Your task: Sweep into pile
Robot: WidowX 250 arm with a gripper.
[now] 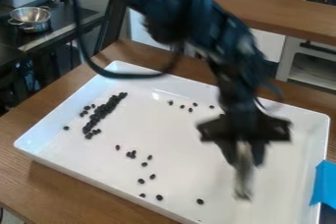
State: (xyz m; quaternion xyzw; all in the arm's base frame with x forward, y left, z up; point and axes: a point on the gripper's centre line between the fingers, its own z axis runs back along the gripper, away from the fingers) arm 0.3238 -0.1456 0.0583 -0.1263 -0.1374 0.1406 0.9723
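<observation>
Blurred, my gripper (244,150) hangs over the right part of the white tray (172,214), its fingers shut on a pale, narrow tool (243,176) that points down toward the tray floor. I cannot tell whether the tool's tip touches the tray. A dense, elongated pile of small black beans (101,113) lies in the tray's left part, with a few beans close beside it. Loose beans (132,154) are scattered over the middle and toward the front rim, one of them (200,201) left of the tool. Several more (182,106) lie near the back.
The tray stands on a wooden table (49,183), its raised rim all around. Blue tape (324,183) is at the right edge. A metal colander (30,17) sits on a dark counter at the back left. A wooden ledge (282,14) runs behind the arm.
</observation>
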